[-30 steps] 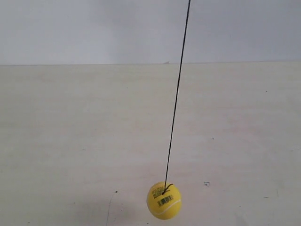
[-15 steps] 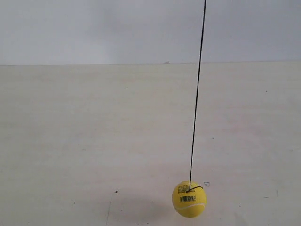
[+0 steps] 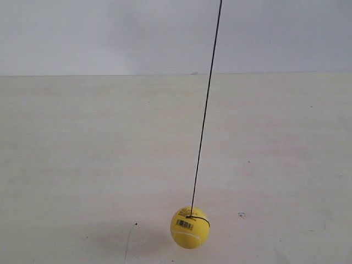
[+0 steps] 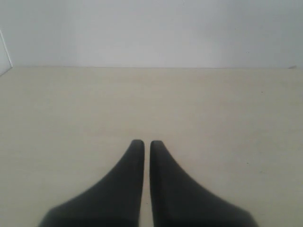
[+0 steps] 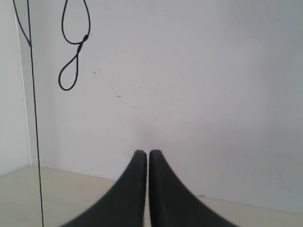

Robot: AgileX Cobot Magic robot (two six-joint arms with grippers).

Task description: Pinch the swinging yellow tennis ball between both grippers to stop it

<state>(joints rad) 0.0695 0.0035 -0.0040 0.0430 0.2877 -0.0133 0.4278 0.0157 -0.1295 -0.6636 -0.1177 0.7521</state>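
The yellow tennis ball [image 3: 190, 227] hangs on a thin black string [image 3: 204, 118] just above the pale table, low in the exterior view, its barcode sticker facing the camera. Neither arm shows in that view. In the left wrist view my left gripper [image 4: 143, 144] is shut with nothing between its black wedge jaws; only bare table lies ahead of it. My right gripper [image 5: 142, 153] is likewise shut and empty, pointing at the white wall. The string [image 5: 34, 142] runs down that view's edge; the ball itself is out of both wrist views.
A pale wooden table [image 3: 82, 165] stretches back to a white wall [image 3: 110, 33]. A looped black cord [image 5: 73, 45] hangs against the wall in the right wrist view.
The ball swung from low centre toward the exterior view's right half a second ago, and has now swung back leftward to about its earlier spot. No gripper appears in any earlier frame.
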